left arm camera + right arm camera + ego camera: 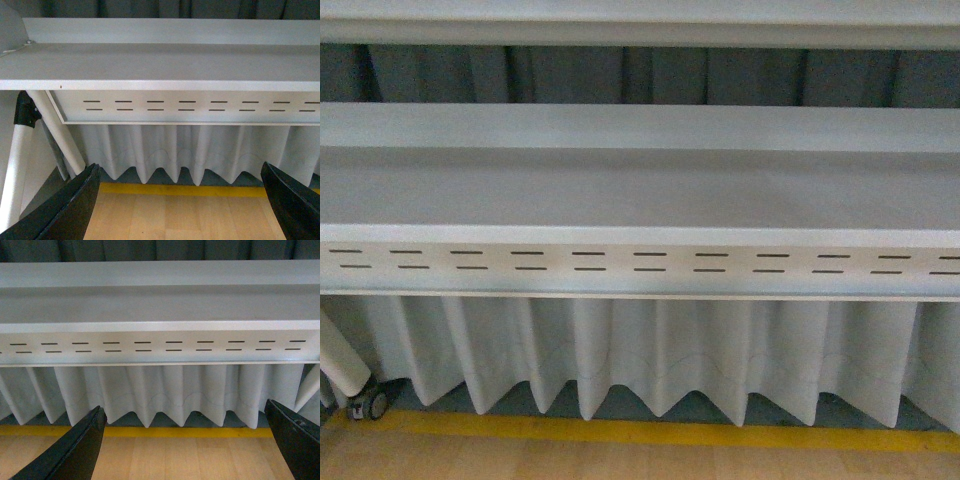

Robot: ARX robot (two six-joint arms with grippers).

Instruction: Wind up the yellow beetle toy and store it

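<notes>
The yellow beetle toy is out of view in every frame, and so is any bin. My left gripper (180, 200) is open and empty, its two black fingers (75, 210) spread wide over the wooden floor. My right gripper (185, 440) is open and empty too, with its black fingers (80, 450) wide apart over the same floor. Neither gripper shows in the front view.
A white table (640, 195) with a slotted front rail (640, 262) fills the front view, and shows in the left wrist view (165, 65) and right wrist view (160, 305). A pleated white skirt (660, 350) hangs below it. A yellow floor stripe (640, 432) runs along the wooden floor. A white leg with a castor (365, 400) stands at the left.
</notes>
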